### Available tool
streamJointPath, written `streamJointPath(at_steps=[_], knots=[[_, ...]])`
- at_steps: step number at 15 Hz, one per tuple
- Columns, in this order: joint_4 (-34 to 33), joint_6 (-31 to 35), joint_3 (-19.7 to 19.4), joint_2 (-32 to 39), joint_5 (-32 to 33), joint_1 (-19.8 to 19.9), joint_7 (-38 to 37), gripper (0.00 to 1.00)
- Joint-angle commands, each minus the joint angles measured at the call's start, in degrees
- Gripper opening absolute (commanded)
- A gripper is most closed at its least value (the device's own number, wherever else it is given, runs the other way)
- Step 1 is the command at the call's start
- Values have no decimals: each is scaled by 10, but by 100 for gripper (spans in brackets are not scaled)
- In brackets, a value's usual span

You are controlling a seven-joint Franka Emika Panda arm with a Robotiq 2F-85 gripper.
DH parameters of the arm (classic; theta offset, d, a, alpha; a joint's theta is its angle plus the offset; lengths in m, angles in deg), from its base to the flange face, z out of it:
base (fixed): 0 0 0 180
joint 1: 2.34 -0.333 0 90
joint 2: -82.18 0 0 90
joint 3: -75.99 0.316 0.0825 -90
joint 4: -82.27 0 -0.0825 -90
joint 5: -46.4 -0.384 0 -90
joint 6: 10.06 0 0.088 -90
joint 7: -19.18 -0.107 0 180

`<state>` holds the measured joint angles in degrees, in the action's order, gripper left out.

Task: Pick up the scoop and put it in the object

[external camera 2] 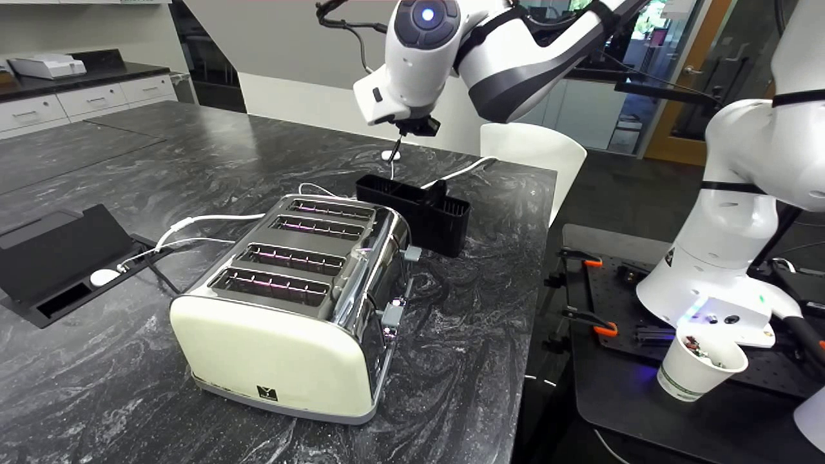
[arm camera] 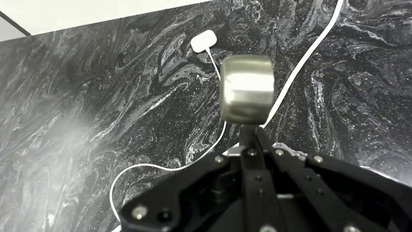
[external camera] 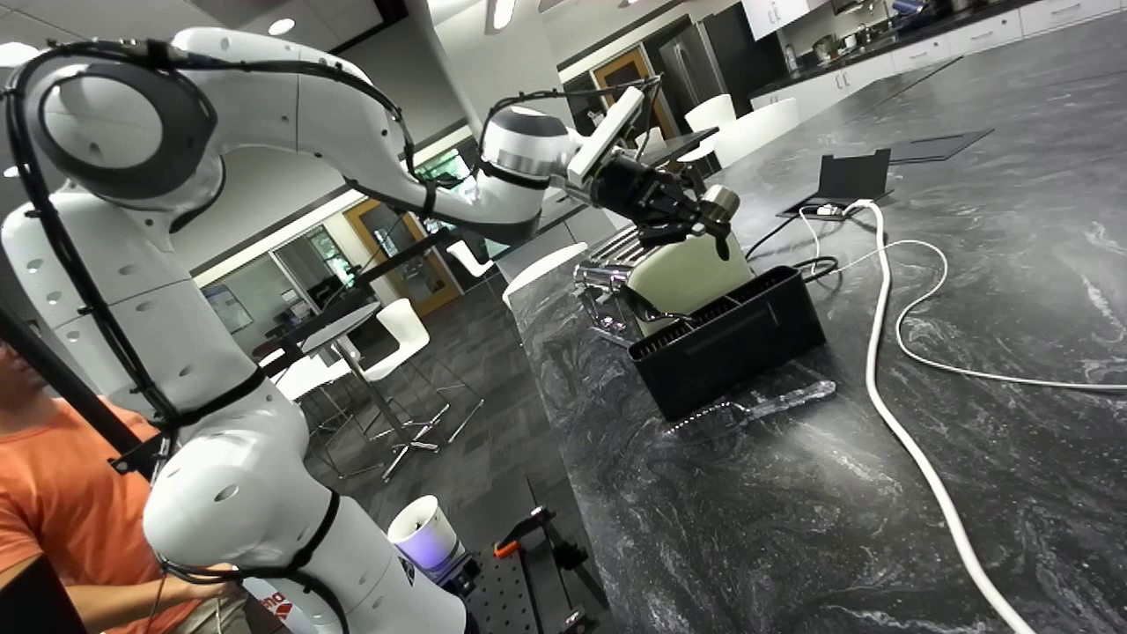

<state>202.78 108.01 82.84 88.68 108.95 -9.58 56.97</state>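
Clearly, in the wrist view, the black jointed fingers (arm camera: 247, 138) are drawn together on the small brassy-grey metal scoop (arm camera: 247, 90); its cylindrical cup juts past their tips, and the handle is hidden where they meet. Behind spreads the dark, white-veined tabletop (arm camera: 154, 90), with a rounded white pad (arm camera: 203, 41) on a thin white cord (arm camera: 145, 164) and a thick white cable (arm camera: 300, 65).

In an exterior view, the scoop is held in the air, seen above the cream-and-chrome toaster (external camera: 691, 277). Just beside that stands the long black box (external camera: 735, 348), a clear plastic utensil (external camera: 784, 402) lying along its near side.

In an exterior view, the white robot wrist (external camera 2: 416, 71) hangs beyond the toaster; whether directly over the box, I cannot tell. The scoop is hard to make out there. A white tapered cup (external camera 2: 696, 370) stands on the black stand (external camera 2: 619, 406).
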Motion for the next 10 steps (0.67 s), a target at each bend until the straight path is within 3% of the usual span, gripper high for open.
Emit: streamJointPath(at_steps=[1, 10], knots=[[-42, -12, 0, 51, 44, -1, -3, 0], [-84, -22, 1, 123, 82, -2, 14, 0]])
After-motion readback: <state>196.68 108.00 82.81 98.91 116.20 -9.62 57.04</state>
